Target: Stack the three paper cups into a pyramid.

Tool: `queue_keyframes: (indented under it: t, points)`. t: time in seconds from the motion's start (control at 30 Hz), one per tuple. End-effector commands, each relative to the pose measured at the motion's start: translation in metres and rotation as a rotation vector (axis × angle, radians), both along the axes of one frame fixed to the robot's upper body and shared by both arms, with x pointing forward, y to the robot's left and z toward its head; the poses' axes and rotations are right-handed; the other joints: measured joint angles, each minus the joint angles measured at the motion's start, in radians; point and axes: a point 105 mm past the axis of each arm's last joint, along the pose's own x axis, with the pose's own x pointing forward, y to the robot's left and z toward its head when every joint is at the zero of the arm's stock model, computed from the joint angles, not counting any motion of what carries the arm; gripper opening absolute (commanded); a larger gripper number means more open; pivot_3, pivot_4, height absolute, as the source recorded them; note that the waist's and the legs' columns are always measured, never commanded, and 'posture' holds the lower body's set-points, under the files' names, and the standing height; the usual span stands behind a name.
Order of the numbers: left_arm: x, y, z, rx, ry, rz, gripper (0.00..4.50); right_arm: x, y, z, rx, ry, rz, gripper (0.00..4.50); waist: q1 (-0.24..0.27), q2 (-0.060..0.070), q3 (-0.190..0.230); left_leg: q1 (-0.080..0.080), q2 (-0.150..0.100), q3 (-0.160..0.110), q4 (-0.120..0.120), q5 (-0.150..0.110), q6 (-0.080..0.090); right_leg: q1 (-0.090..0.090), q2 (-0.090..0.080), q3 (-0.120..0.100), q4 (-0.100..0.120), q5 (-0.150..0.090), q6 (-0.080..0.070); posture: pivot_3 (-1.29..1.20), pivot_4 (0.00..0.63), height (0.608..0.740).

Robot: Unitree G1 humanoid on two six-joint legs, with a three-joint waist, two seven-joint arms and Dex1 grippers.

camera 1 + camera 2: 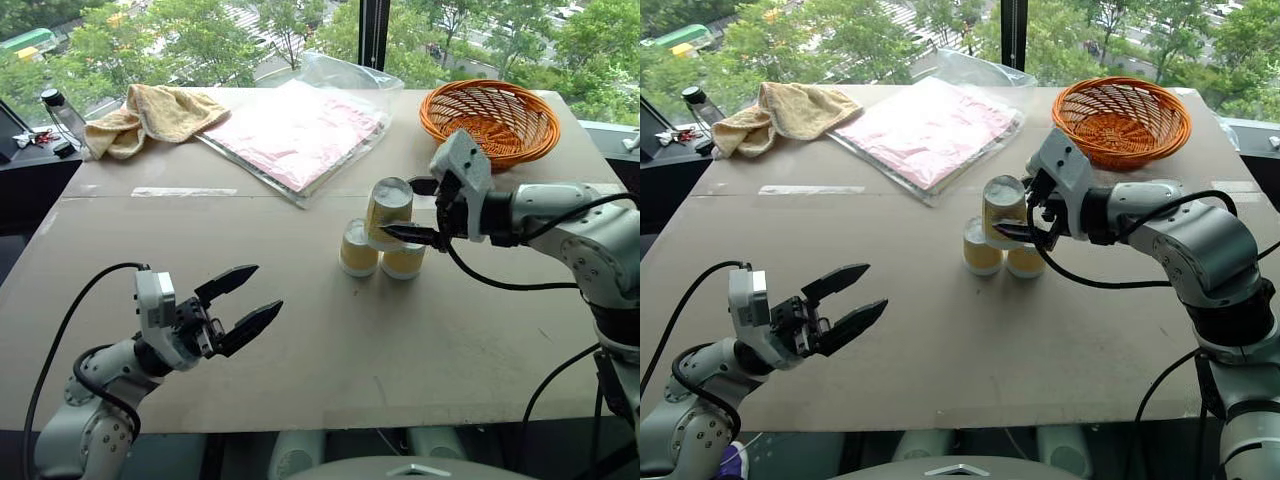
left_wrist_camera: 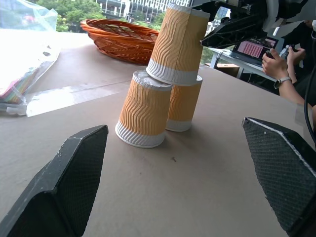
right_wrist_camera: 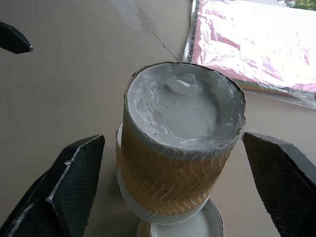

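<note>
Two paper cups (image 1: 358, 248) (image 1: 404, 261) stand upside down side by side near the middle of the brown table (image 1: 330, 340). The third cup (image 1: 388, 208) sits upside down on top of them, tilted a little. My right gripper (image 1: 400, 208) is open around this top cup; in the right wrist view both fingers (image 3: 69, 182) stand clear of its sides. My left gripper (image 1: 266, 288) hovers open and holds nothing near the table's front left, pointing toward the stack (image 2: 163, 94).
An orange woven basket (image 1: 490, 118) stands at the back right, just behind the right arm. A pink packet in clear plastic (image 1: 295, 130) and a yellow towel (image 1: 150, 115) lie at the back. A person's hand (image 2: 276, 61) shows beyond the table.
</note>
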Motion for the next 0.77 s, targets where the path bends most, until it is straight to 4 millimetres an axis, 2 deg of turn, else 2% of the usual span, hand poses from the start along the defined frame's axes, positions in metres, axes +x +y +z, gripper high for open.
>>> queue_keyframes:
  t: [0.03,0.17,0.23,0.33,0.4,0.53,0.63,0.77]
  points:
    - [-0.002,0.001,0.007,0.000,-0.034,-0.005,4.50,-0.005,-0.012,0.025,0.021,-0.130,-0.018,4.44,0.001,0.000,0.000,0.000,0.000,0.000,0.000,0.000,0.000,0.000,0.000,0.000,0.000,0.000,0.000,0.00,0.150,0.740]
    - [-0.001,-0.002,0.006,-0.002,-0.023,0.000,4.50,-0.021,-0.033,0.035,0.061,-0.196,-0.031,4.44,0.008,0.000,0.000,-0.001,0.000,0.000,0.000,0.000,0.000,0.000,0.000,-0.001,-0.001,0.000,0.000,0.00,0.150,0.740]
    - [0.003,-0.002,0.003,0.006,-0.007,0.018,4.50,-0.032,-0.049,0.030,0.081,-0.210,-0.039,4.44,0.011,-0.002,-0.001,-0.001,0.000,0.000,0.000,0.000,0.000,0.000,0.000,-0.001,-0.001,0.000,0.000,0.00,0.150,0.740]
    - [0.005,0.001,-0.006,0.076,0.007,0.029,4.50,-0.055,-0.083,0.008,0.215,-0.162,-0.069,4.44,0.014,-0.003,-0.002,-0.001,0.000,-0.001,0.000,0.000,0.000,0.001,0.000,-0.001,-0.001,0.001,0.001,0.00,0.150,0.740]
    - [0.006,0.013,-0.011,0.115,0.032,0.050,4.50,-0.074,-0.110,-0.021,0.198,-0.113,-0.125,4.44,0.014,-0.003,-0.002,0.000,0.000,-0.002,0.000,0.000,0.000,0.002,0.000,-0.003,-0.001,0.000,0.002,0.00,0.150,0.740]
    - [0.005,0.031,-0.020,0.215,0.085,0.074,4.50,-0.106,-0.147,-0.058,0.146,-0.032,-0.245,4.44,0.002,-0.001,0.000,0.001,0.000,0.000,0.000,0.000,0.000,0.002,0.000,-0.001,-0.001,-0.001,0.000,0.00,0.150,0.740]
    - [0.001,0.041,-0.030,0.292,0.119,0.052,4.50,-0.122,-0.159,-0.073,0.097,-0.025,-0.281,4.44,-0.007,-0.001,-0.001,0.004,0.001,0.003,0.000,0.000,0.000,0.002,0.000,0.001,0.000,-0.004,0.003,0.00,0.150,0.740]
    - [0.004,0.044,-0.032,0.314,0.125,0.034,4.50,-0.126,-0.165,-0.082,0.070,-0.027,-0.287,4.44,-0.012,-0.003,-0.002,0.006,0.003,0.004,0.000,0.000,0.000,0.004,0.000,0.001,0.000,-0.004,0.003,0.00,0.150,0.740]
